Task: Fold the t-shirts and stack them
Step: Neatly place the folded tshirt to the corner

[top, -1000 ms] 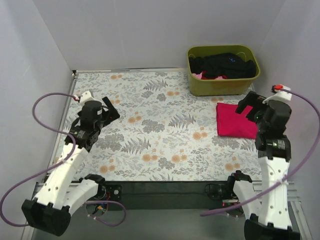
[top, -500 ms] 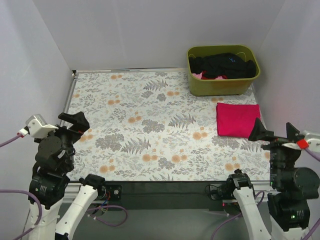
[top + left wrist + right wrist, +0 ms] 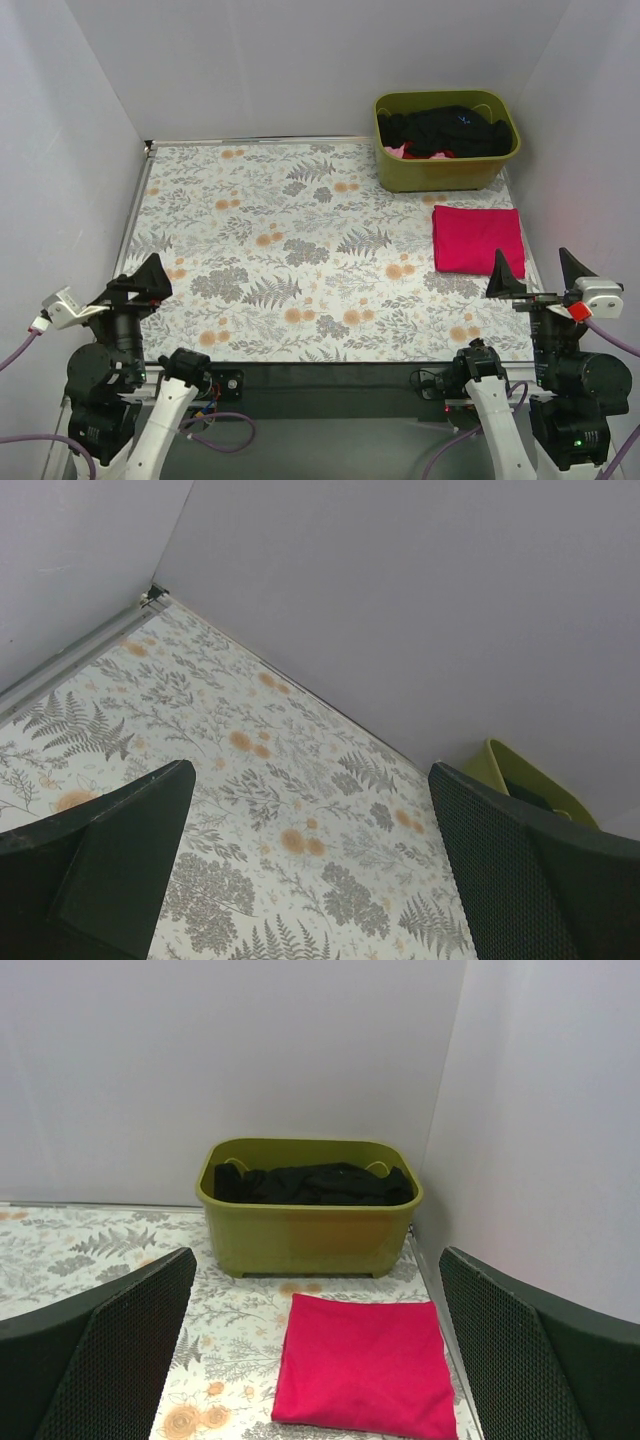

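1. Top external view: the folded crimson t-shirt (image 3: 478,240) lies as a flat rectangle on the right side of the floral worktop (image 3: 300,250), near its right edge
2. Just beyond the shirt, in the far right corner, stands an olive-green bin (image 3: 447,178); a narrow strip of worktop shows between the two
3. Black t-shirts (image 3: 450,130) lie heaped loosely in the bin, with a bit of pink cloth (image 3: 398,150) showing at its near left side
4. My right tool (image 3: 317,1255) is spread wide and grips nothing; it hangs above the near right edge of the worktop, just short of the red shirt, and its wrist camera frames the shirt with the bin behind it
5. My left tool (image 3: 310,770) is likewise spread wide with nothing in it, up over the near left corner and well apart from the shirt; its camera takes in the floral pattern, the far left corner and a sliver of the bin at the right
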Controlling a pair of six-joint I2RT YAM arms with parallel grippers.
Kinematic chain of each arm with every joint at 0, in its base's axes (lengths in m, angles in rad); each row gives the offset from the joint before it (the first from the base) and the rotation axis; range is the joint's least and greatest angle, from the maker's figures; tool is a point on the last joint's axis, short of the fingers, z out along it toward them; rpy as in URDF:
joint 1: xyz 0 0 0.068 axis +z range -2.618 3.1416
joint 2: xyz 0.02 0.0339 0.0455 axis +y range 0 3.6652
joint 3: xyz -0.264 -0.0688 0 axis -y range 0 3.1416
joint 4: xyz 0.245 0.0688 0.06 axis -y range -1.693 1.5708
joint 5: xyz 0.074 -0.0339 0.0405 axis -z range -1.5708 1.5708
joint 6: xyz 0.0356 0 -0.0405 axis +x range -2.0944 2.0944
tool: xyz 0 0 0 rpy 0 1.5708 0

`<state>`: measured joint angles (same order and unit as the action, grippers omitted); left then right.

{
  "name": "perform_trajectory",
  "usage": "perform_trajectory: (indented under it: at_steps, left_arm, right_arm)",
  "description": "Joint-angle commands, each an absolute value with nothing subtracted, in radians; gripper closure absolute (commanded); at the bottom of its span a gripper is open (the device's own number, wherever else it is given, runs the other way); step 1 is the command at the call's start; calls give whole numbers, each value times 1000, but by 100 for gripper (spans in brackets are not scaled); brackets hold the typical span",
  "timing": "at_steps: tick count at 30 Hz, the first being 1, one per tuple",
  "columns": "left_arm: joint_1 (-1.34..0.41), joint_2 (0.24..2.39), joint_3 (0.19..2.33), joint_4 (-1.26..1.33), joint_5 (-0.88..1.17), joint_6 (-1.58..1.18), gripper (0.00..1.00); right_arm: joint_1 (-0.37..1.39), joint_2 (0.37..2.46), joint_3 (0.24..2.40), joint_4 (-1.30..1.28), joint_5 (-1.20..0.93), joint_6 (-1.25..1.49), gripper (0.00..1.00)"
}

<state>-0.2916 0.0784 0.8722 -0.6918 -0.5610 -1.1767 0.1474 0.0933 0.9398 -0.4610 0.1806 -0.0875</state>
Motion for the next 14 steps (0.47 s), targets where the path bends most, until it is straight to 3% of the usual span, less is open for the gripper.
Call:
perform_trajectory:
  at_steps: [1, 14]
  left_arm:
    - [-296, 48, 831, -657, -569, -1158, 2]
    - [-296, 17, 789, -626, -580, -1176, 2]
  right_arm:
    - [158, 120, 954, -400, 140, -115, 2]
    - [163, 121, 928, -391, 121, -84, 2]
